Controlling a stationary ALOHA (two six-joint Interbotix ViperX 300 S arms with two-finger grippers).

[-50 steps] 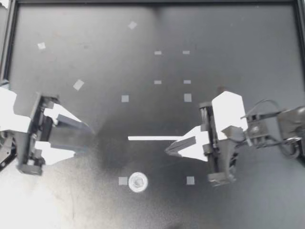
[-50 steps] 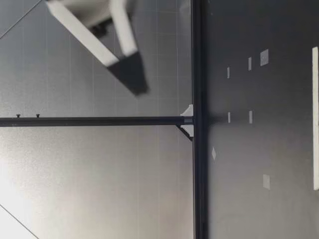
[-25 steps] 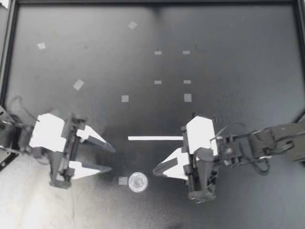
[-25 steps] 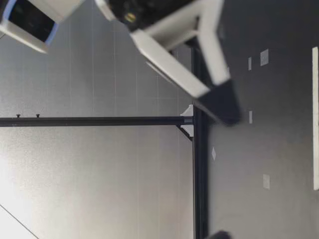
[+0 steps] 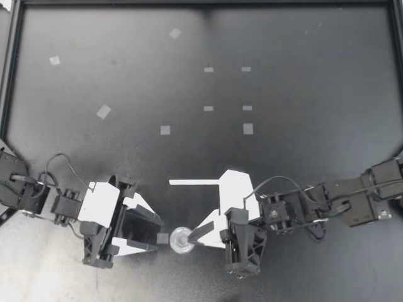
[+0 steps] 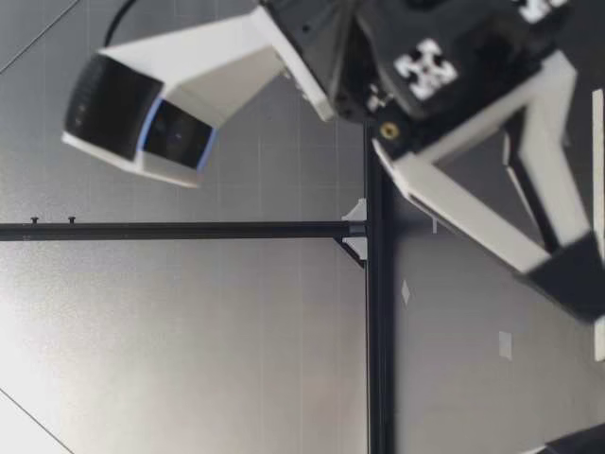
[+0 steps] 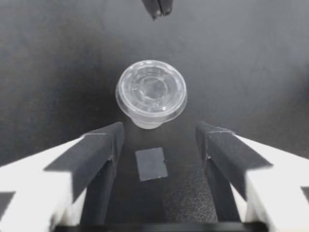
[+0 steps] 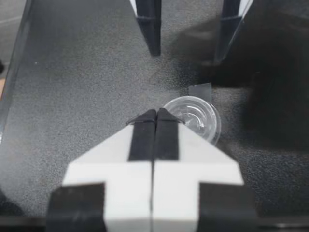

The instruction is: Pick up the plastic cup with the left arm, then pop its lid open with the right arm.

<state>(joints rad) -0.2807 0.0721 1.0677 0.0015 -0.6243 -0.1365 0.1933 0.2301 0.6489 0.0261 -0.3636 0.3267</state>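
Where the cup stands: low in the frame, a little left of centre, upright on the dark table with its clear lid on top. It is round, so no side is longer than another.
Left side: the left gripper reaches in from the lower left with its fingers spread wide and nothing gripped. A tape square lies on the table in the gap.
Cup from the left jaws: straight ahead, in line with the gap, just past the fingertips and apart from both.
Right side: the right gripper comes in from the lower right, its fingers pressed flat together on nothing, making one dark point.
Cup from the right jaws: off to one side of that point, not ahead of it. The tip sits right at the cup's rim, and from where I stand I can't tell whether it touches.
Nearer arm: the right one, by a hair; the left fingertips stop just short.
Just behind: a white strip lies flat above the cup in the frame, its right end meeting the right gripper's white body.
Farther back: small tape marks are scattered over the middle and upper left of the frame, well apart from both arms.
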